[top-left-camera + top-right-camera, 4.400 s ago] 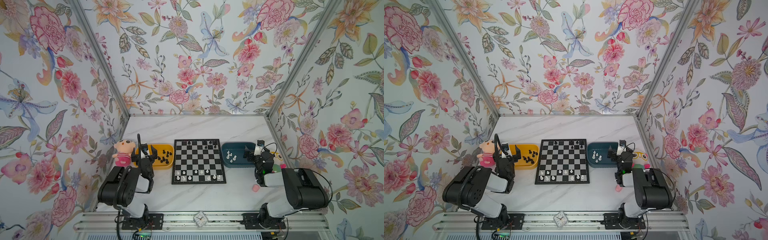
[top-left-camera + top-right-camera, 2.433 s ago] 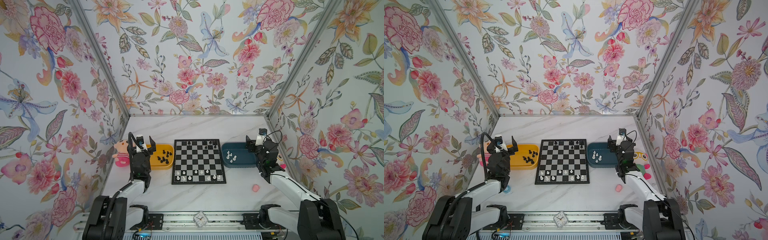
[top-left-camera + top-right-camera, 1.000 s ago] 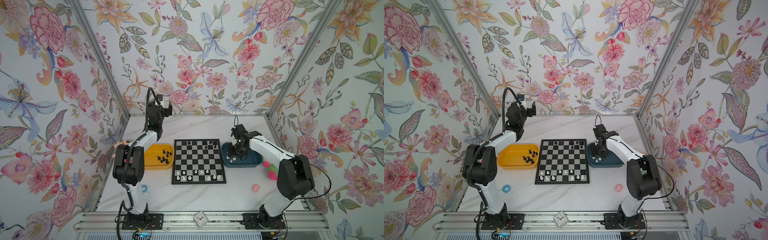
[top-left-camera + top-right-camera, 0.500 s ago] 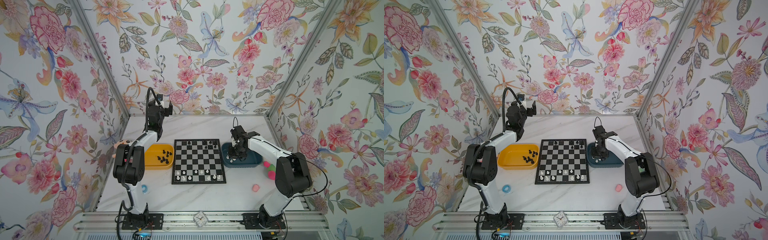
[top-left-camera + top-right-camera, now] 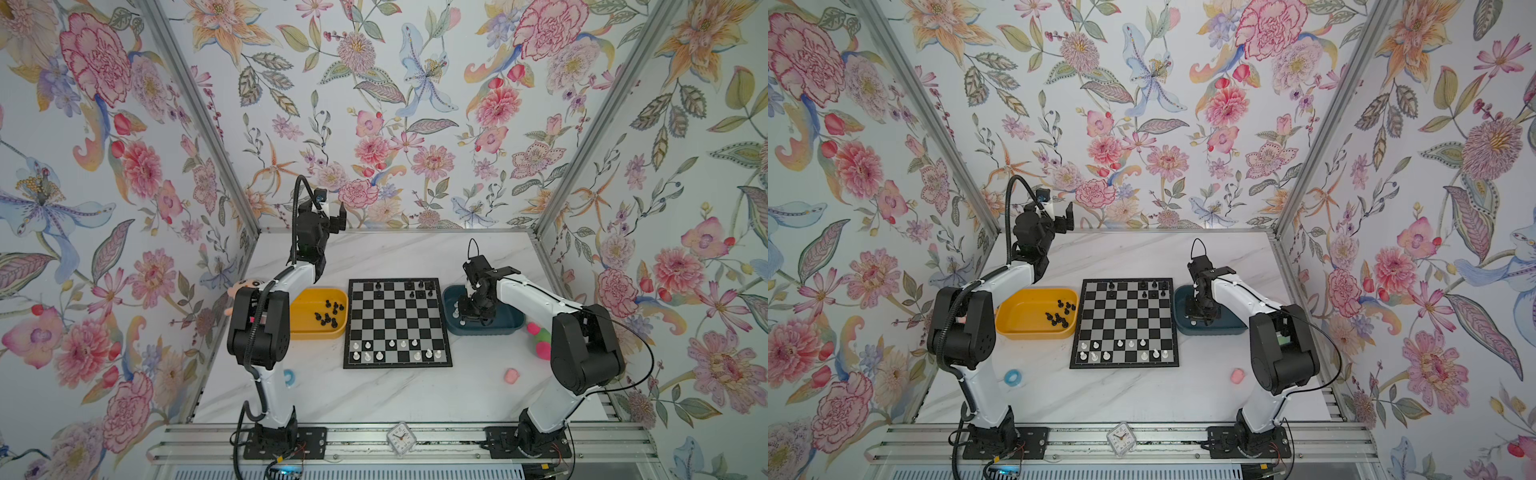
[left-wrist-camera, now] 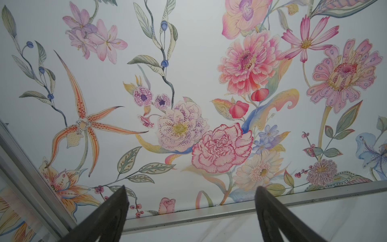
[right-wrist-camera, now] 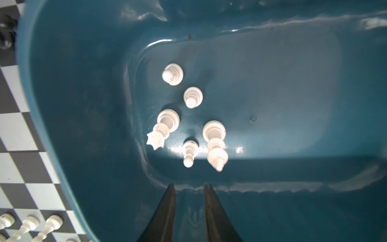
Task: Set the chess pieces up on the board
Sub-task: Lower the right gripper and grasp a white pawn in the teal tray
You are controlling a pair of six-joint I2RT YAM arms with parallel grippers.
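Right wrist, right tool (image 7: 188,186) slightly parted, over tray (image 7: 272,83)

No writing can be read; the small clock (image 5: 401,439) shows a dial too tiny to read.

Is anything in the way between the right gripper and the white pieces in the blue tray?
Nothing visible. In the right wrist view the right gripper, jaws slightly apart and empty, faces the white pieces across bare floor of the blue tray.
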